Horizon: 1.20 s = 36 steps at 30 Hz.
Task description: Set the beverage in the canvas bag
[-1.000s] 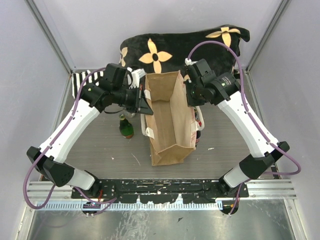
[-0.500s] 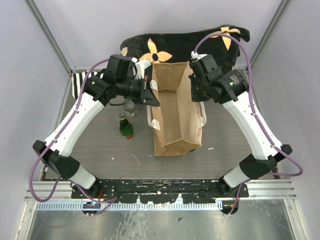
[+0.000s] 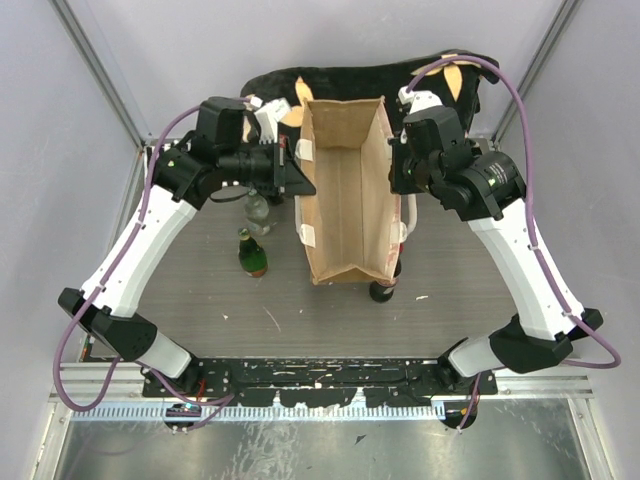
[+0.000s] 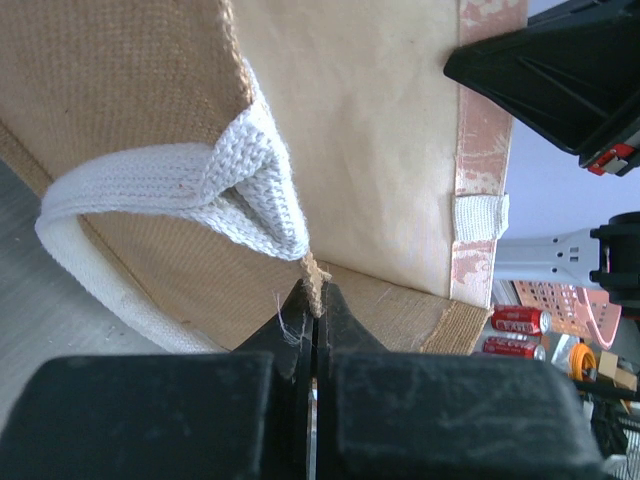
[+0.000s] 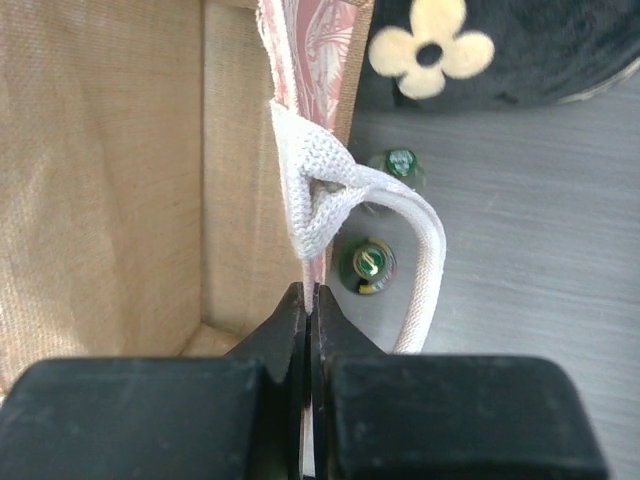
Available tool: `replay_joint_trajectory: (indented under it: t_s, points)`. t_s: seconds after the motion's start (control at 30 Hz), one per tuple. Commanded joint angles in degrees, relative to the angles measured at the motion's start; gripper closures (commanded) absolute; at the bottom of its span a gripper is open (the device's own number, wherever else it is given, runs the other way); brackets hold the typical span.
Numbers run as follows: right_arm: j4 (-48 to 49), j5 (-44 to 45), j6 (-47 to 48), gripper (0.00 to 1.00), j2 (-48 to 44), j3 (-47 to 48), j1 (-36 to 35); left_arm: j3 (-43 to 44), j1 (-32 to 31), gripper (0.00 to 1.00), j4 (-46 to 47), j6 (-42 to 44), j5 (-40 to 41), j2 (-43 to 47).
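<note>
From above, the canvas bag point(image 3: 345, 190) hangs upright and open-mouthed in the middle of the table point(image 3: 200, 300), in front of the flowered cushion point(image 3: 350, 82), with both arms bent inward at the elbow toward its top edges. Only the wrist views show the grip: the left gripper point(image 4: 315, 300) has its jaws pressed fully together on the thin left rim just below a cream handle point(image 4: 170, 190), and the right gripper point(image 5: 310, 300) is clamped the same way on the right rim. Outside the bag, a green bottle point(image 3: 252, 255) and a clear bottle point(image 3: 258, 210) stand to its left, the clear one partly under the left arm. The overhead view shows 1 dark bottle point(image 3: 382, 291) at the bag's near right corner, while the right wrist shows a green-capped bottle point(image 5: 400, 163) and a second capped bottle point(image 5: 367, 264) beside that wall. Whether the bag's base touches the table cannot be told
</note>
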State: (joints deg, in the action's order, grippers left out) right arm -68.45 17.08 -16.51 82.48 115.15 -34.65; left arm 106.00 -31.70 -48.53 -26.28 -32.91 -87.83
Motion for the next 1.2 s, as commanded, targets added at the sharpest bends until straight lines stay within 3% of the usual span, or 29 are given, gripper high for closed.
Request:
replay_joint_trajectory:
  t_s: [0.0,0.3,0.63,1.17]
  points:
    - [9.93,-2.40,2.62,0.99,1.02,1.59,0.20,2.43,3.14,1.00,2.90,-0.40,0.05,2.14]
    - [16.55,-9.94,1.38,0.99,4.23,-1.32,0.18,2.33,9.23,1.00,-1.45,1.74,-0.48,2.96]
    - [19.67,-15.83,-1.70,0.99,3.98,-9.79,-0.10,-4.61,9.64,1.00,-2.05,3.26,-1.24,5.43]
    - [14.04,-12.49,-5.80,0.99,0.48,-11.85,-8.23,-13.74,9.10,1.00,-4.54,3.26,-5.71,13.06]
